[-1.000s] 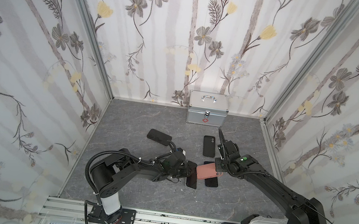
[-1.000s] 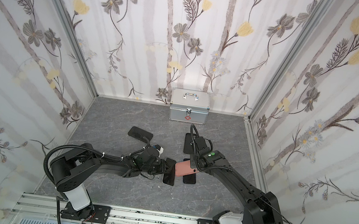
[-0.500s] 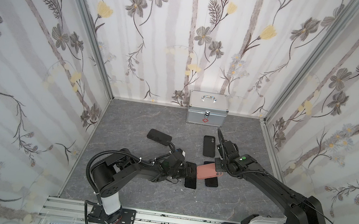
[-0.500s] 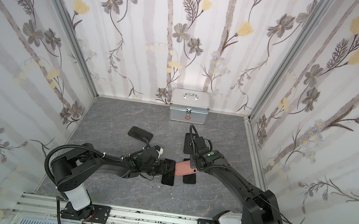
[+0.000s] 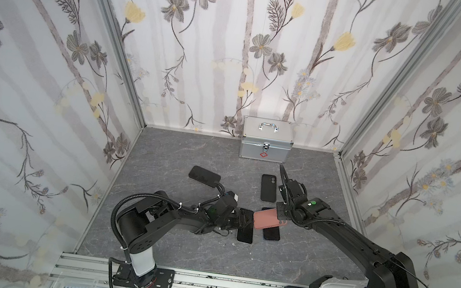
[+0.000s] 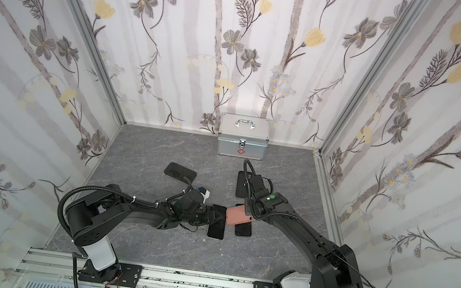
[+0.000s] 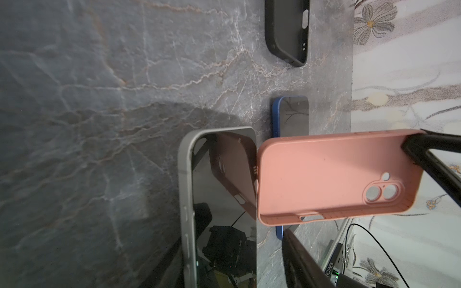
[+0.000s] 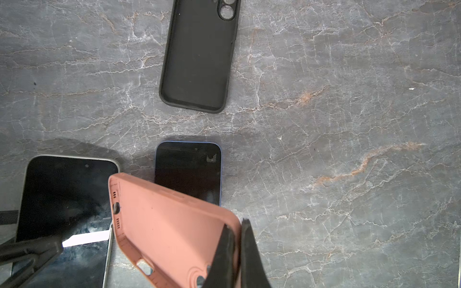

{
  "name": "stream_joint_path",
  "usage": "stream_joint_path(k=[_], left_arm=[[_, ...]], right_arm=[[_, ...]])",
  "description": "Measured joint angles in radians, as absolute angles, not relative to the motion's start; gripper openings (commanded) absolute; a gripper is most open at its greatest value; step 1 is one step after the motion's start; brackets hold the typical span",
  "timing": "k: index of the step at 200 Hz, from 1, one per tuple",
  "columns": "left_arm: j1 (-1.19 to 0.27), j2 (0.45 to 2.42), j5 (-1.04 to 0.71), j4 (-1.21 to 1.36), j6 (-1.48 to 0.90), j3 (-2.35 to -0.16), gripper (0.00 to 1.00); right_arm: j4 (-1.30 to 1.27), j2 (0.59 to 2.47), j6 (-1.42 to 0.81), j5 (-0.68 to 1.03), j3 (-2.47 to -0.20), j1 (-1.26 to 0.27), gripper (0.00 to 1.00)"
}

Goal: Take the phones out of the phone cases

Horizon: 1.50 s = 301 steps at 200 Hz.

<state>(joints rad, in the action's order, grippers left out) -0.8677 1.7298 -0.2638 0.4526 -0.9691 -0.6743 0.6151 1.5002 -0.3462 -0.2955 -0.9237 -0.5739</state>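
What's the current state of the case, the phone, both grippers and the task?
case: pink case, empty, held tilted above the blue phone
phone: silver-edged phone, screen up, outside the case
right gripper: shut on the pink case's camera end
left gripper: open, at the silver-edged phone
task: phone is out of case

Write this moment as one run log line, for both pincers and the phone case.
left pincer: open at bare phone | right pincer: shut on pink case, empty, held above table | step: phone out of case
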Motion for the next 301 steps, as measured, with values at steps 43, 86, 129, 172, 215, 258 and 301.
stream_joint_path(k=[43,86,129,172,215,258,301], left_arm=[[-0.868,1.729,-0.263,0.460,-0.973,-0.670,0.59],[-0.870,1.740,-0.263,0.461,-0.976,-0.683,0.60],[-0.865,1.730,-0.257,0.478,-0.989,-0.661,0.60],[-0.845,1.705,-0.233,0.495,-1.005,-0.624,0.60],[-0.831,1.691,-0.224,0.509,-1.006,-0.601,0.60],[-0.817,1.623,-0.190,0.443,-0.994,-0.578,0.58],[-0.779,1.387,-0.067,0.273,-0.832,-0.621,0.57]], right_arm=[[0.606,1.514,-0.347,-0.309,-0.924,-0.574,0.00],[0.586,1.525,-0.347,-0.321,-0.928,-0.573,0.00],[0.586,1.524,-0.347,-0.323,-0.928,-0.573,0.00],[0.587,1.503,-0.347,-0.323,-0.928,-0.574,0.00],[0.590,1.490,-0.347,-0.323,-0.934,-0.574,0.00],[0.613,1.411,-0.346,-0.324,-0.982,-0.574,0.00],[0.560,1.279,-0.270,-0.322,-0.947,-0.571,0.00]])
